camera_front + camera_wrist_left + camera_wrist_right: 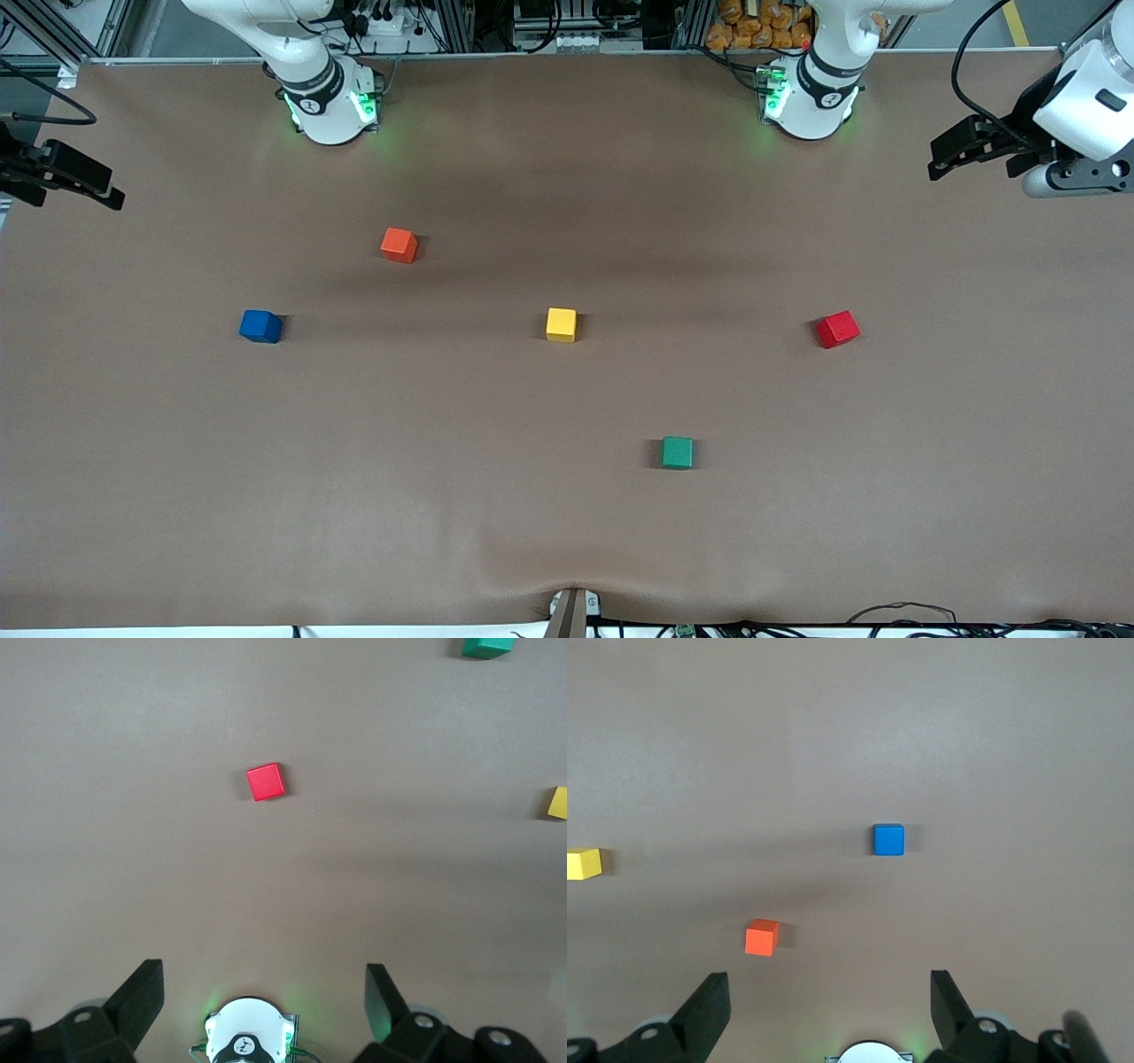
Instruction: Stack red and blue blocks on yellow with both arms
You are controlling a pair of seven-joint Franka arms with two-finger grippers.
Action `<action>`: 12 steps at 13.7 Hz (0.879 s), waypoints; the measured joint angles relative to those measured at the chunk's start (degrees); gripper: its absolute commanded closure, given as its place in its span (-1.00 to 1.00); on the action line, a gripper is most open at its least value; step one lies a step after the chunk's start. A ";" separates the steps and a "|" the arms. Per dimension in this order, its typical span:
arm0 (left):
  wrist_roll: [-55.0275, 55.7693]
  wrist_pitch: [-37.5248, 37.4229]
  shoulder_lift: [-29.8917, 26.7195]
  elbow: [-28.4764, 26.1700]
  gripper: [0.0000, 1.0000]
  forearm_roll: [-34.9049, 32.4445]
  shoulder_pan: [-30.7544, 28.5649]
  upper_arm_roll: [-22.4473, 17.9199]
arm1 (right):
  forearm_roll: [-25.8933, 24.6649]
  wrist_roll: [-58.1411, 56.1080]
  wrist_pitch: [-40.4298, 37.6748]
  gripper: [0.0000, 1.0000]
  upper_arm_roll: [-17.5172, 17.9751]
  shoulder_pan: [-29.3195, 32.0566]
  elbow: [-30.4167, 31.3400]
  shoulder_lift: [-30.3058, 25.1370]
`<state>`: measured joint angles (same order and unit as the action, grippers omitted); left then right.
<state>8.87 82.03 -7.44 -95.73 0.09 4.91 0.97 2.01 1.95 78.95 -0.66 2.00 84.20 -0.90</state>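
Note:
The yellow cube (561, 324) sits mid-table and also shows at the edge of both wrist views (558, 803) (583, 863). The red block (837, 329) (266, 781) lies toward the left arm's end, level with the yellow cube. The blue block (260, 326) (889, 840) lies toward the right arm's end, on the same line. My left gripper (941, 158) (264, 979) hangs open and empty high over the left arm's end of the table. My right gripper (106, 190) (829, 983) hangs open and empty over the right arm's end. Neither touches a cube.
An orange-red cube (399, 245) (762, 937) lies between the blue block and the right arm's base (332, 106). A green cube (678, 452) (487, 647) lies nearer the front camera than the yellow cube. The left arm's base (811, 102) stands at the table's back edge.

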 measured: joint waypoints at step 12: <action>0.00 0.33 0.00 -0.79 -1.00 0.00 -0.06 -0.02 | 0.01 0.00 0.00 -1.00 -0.04 0.00 0.00 0.02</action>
<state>8.87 82.36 -7.44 -96.52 0.09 4.85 0.94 2.02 1.95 78.96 -0.70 2.00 84.20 -0.87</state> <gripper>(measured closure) 0.000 0.000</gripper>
